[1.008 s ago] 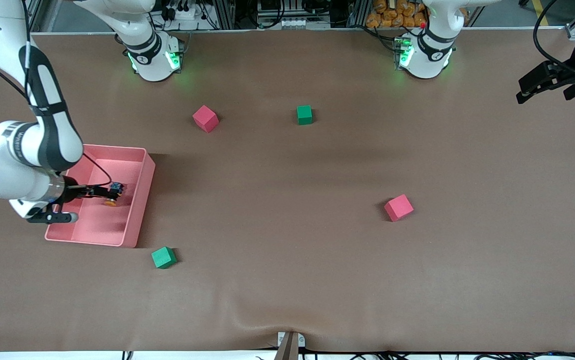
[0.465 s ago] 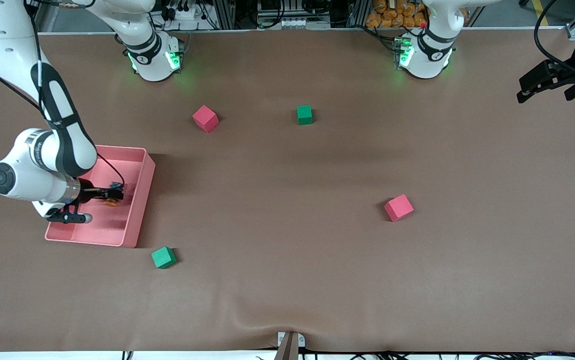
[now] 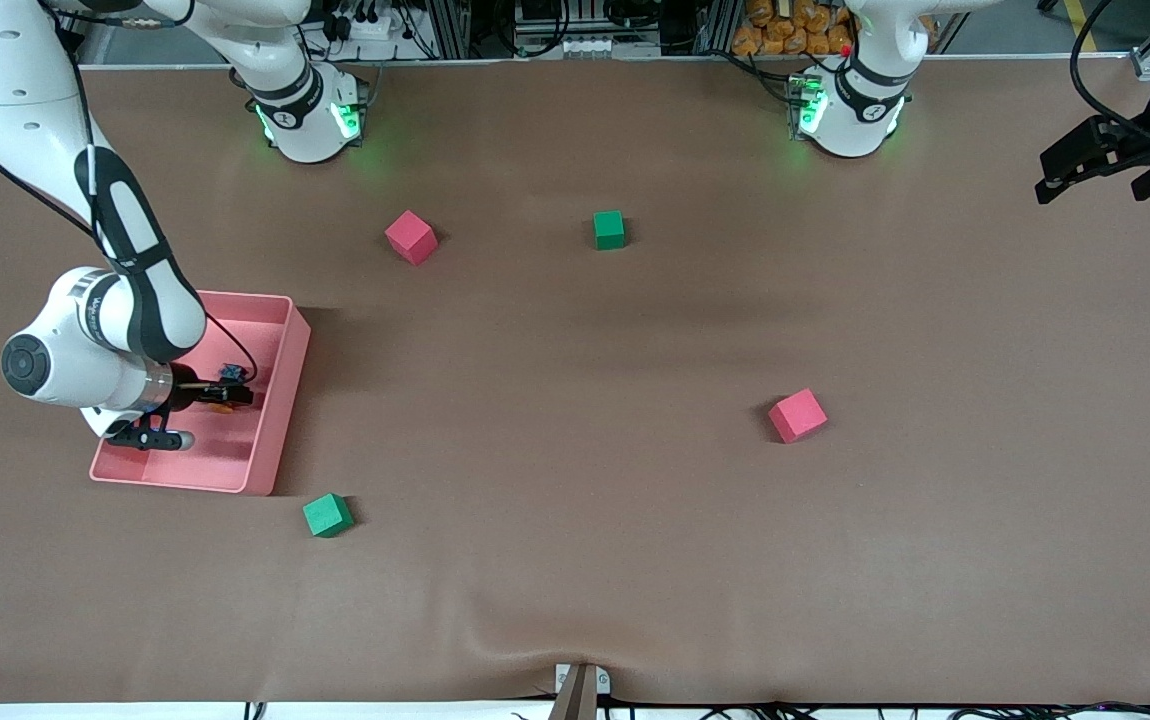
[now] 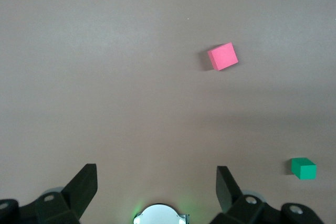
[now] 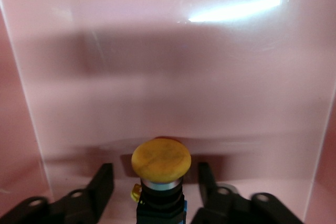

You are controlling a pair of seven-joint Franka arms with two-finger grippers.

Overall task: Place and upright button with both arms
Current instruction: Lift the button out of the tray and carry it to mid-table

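Reaching down from the right arm's end of the table, the right arm has its right gripper (image 3: 228,396) inside the pink tray (image 3: 287,372).

- Tray: sits on the brown table (image 3: 575,560) toward the right arm's end. Its floor fills most of the right wrist view.
- Button (image 3: 221,405): in the tray, on the side toward the table's middle. In the right wrist view the button (image 5: 160,162) shows its round orange cap on top of the black body.
- Right gripper (image 5: 155,176): jaws closing. One finger stands on each side of the black body with a visible gap on both sides, so nothing is grasped. Whether the button stands or lies, cannot tell.
- Green cube A (image 3: 327,515): on the table near the tray's corner, nearer the front camera than the tray.
- Red cube A (image 3: 410,237) and green cube B (image 3: 609,229): near the arm bases, well apart.
- Red cube B (image 3: 797,415): mid-table toward the left arm's end.
- Left gripper (image 3: 1085,165): waits up in the air over the table's edge at the left arm's end. The left wrist view shows the left gripper (image 4: 156,182) with jaws spread wide and empty, bare table between them, and one red cube (image 4: 222,56) and one green cube (image 4: 303,168) farther off.
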